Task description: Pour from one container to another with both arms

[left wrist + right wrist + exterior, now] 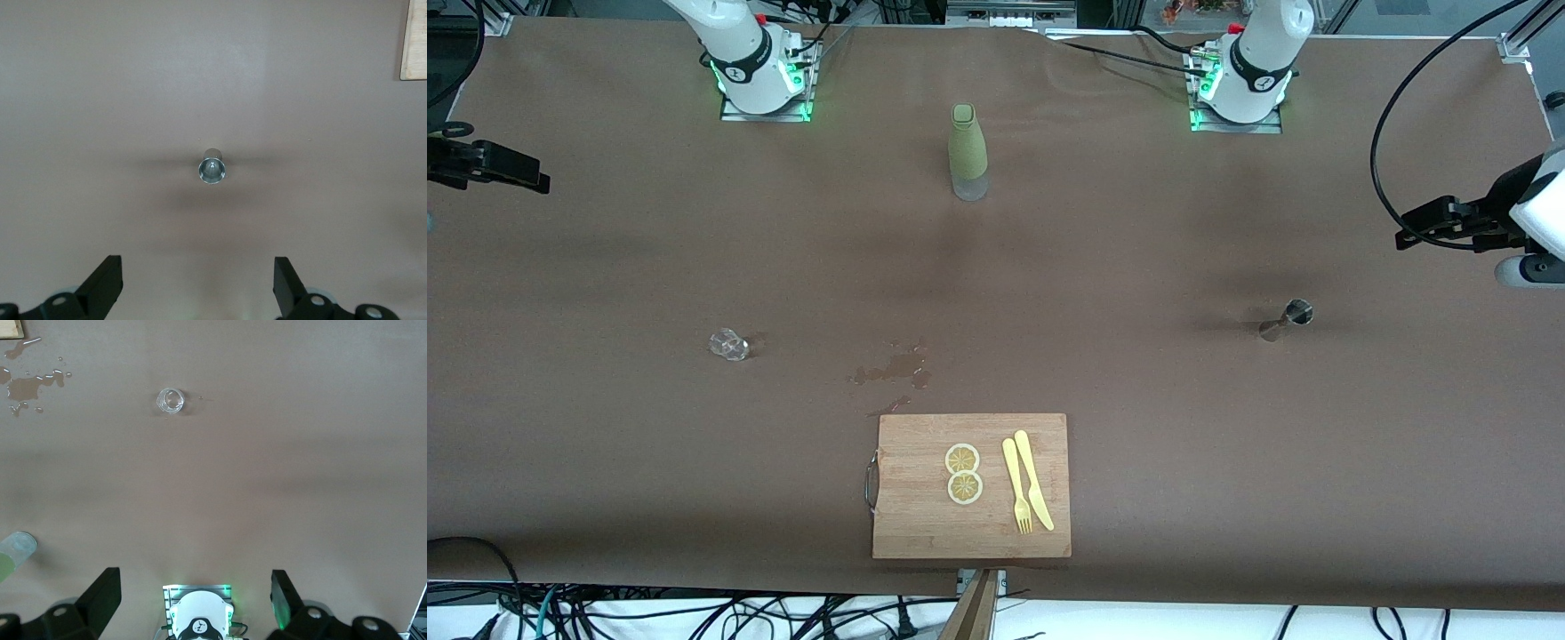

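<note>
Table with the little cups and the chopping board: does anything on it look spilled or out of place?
Yes. A wet patch with small splashes darkens the brown table cover just above the cutting board, between the glass cup and the steel jigger. Both stand upright, apart, untouched.

Table: jigger, cup, bottle, board.

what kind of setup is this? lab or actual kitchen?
Looks like a robot lab bench dressed as a bar or kitchen counter: two arm bases bolted to a brown-covered table, loose cables along its edge, and props like a jigger, a glass cup and a cutting board.
</note>
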